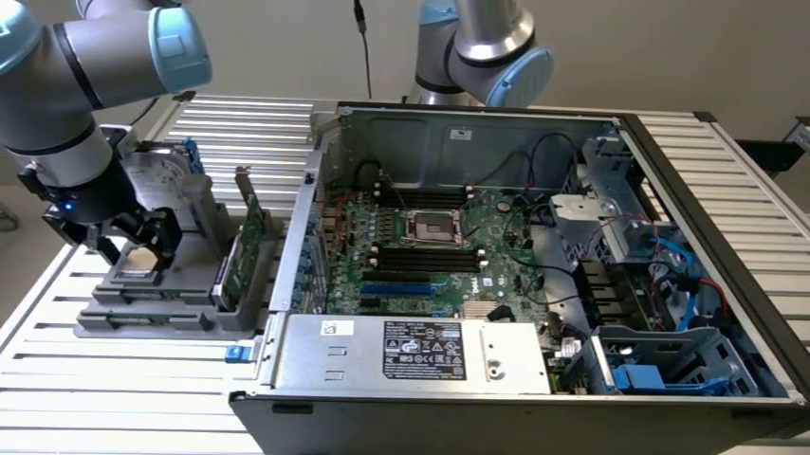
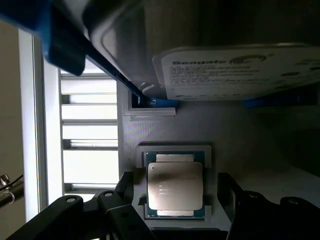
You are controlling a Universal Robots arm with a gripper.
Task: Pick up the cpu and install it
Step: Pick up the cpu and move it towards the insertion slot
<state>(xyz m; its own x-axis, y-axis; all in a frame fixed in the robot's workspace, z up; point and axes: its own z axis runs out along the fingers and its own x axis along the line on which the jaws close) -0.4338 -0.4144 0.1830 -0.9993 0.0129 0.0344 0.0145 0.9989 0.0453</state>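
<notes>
Hovering at the exterior view's left, a grey robot arm point(image 1: 76, 104) holds its gripper point(image 1: 137, 248) low over a grey parts tray point(image 1: 139, 318) on a slatted metal table point(image 1: 101, 398). The jaws are spread wide and grip nothing. In the wrist view the cpu point(image 2: 175, 186), a small flat square chip with a pale metal top, lies face up in a shallow square pocket of the tray, and the black fingers point(image 2: 227, 192) stand one on each side of it, near its edges but apart from them. A hard drive point(image 2: 235, 70) with a white label stands in the tray just beyond the chip. To the right of the tray in the exterior view, an upright green circuit card point(image 1: 249, 248) stands beside an open computer case point(image 1: 443, 128), and an empty square socket point(image 1: 428, 226) sits near the middle of the green board inside it. The step in hand looks to be the pickup, not yet made. Doing it well probably means keeping the jaws centred and square to the chip, coming straight down so that the fingers clear the pocket walls, and closing evenly and gently on two opposite edges, so that the chip rises level rather than tipping or catching.
</notes>
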